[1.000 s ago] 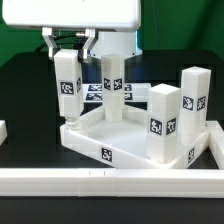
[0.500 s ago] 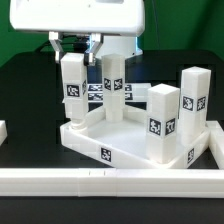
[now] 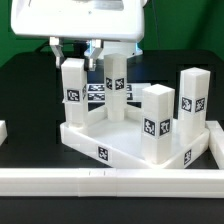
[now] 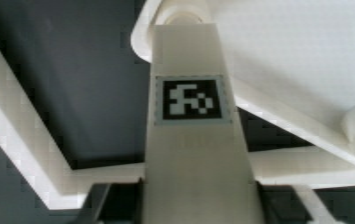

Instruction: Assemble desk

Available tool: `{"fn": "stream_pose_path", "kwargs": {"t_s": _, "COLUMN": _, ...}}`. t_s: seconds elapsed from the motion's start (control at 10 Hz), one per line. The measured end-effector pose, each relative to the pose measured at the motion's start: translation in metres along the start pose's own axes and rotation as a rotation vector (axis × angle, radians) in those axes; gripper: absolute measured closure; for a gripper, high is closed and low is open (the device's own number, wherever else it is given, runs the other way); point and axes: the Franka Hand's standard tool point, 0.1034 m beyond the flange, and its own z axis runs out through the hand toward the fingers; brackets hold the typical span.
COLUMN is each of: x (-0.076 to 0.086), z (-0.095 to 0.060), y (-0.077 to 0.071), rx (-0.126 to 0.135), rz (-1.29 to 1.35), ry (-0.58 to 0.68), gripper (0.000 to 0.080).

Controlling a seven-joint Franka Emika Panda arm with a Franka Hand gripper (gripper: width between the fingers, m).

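Note:
The white tabletop [image 3: 122, 149] lies with its raised rim up, and several white tagged legs stand in its corners. My gripper [image 3: 74, 50] comes down from above and is shut on the top of the leg [image 3: 73, 88] at the corner on the exterior view's left. In the wrist view that leg [image 4: 195, 110] runs away from my gripper [image 4: 197, 205] down to the tabletop's corner [image 4: 177, 14], with a dark finger [image 4: 117, 200] pressed on each side of it. Other legs stand at the back [image 3: 116, 85], at the front right [image 3: 156, 122] and at the right [image 3: 192, 100].
The marker board [image 3: 97, 91] lies flat behind the tabletop. A long white border rail [image 3: 110, 181] runs along the front, and another [image 3: 214, 146] angles past the tabletop's right side. The table is black.
The held leg and my gripper have shifted a little to the exterior view's right. The tabletop has turned slightly, carrying its front right leg leftward. The grip is unchanged.

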Motion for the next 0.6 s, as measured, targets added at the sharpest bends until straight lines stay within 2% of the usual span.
{"fn": "stream_pose_path", "kwargs": {"t_s": 0.5, "x": 0.0078, "z": 0.0040, "y": 0.0031, "rx": -0.035, "rz": -0.027, "ry": 0.091, "gripper": 0.0509}}
{"fn": "stream_pose_path", "kwargs": {"t_s": 0.6, "x": 0.0079, "z": 0.0040, "y": 0.0032, "rx": -0.035, "rz": -0.027, "ry": 0.090, "gripper": 0.0499}}
